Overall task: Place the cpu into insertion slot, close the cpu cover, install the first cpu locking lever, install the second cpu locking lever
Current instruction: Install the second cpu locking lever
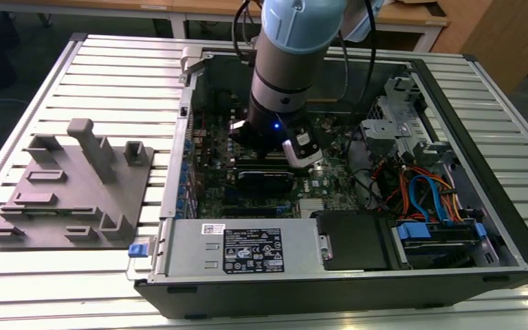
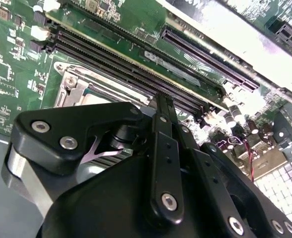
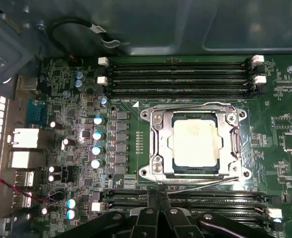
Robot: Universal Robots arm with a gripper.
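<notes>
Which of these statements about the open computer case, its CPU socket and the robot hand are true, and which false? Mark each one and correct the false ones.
1. The cpu sits inside the insertion slot. True.
2. The cpu cover stands raised upright. False: it lies flat around the chip.
3. The hand holds the cpu. False: the chip lies in the socket, apart from the hand.
4. The memory slots beside the socket are empty. True.
5. A grey fixture plate lies outside the case. True.
</notes>
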